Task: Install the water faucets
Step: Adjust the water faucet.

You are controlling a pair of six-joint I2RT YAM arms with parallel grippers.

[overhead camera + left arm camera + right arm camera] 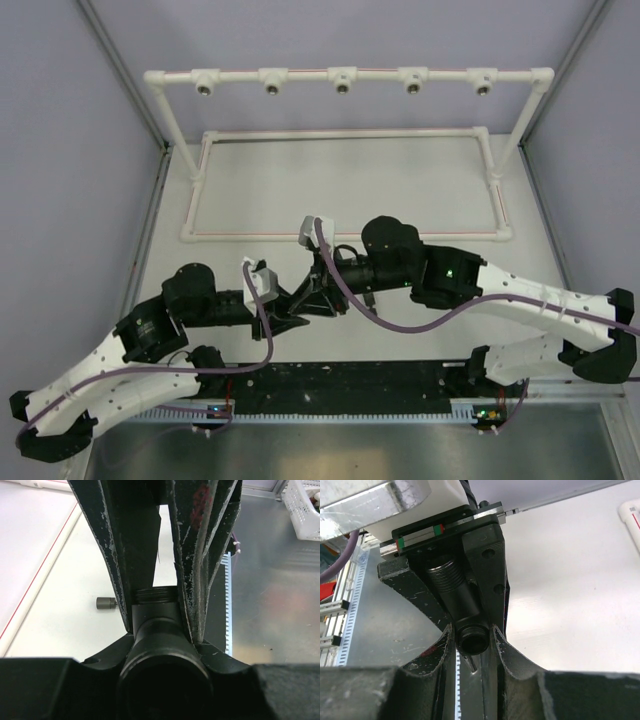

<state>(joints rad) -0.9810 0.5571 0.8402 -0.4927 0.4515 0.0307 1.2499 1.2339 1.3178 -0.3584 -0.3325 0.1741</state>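
Left wrist view shows the faucet (pixel 156 630) at lower centre, a dark threaded barrel, with the left gripper (pixel 298 312) and right gripper (pixel 328 288) both seemingly clamped on it above the table (pixel 60 580), and the stub (pixel 105 603) lying loose at centre left. Two grips on one small part mean that a pull out of line, or one side letting go early, could twist it free and drop it. From above the arms partly hide both pieces, its handle is nowhere clear, and the sockets (pixel 342 87) sit well apart at the top.
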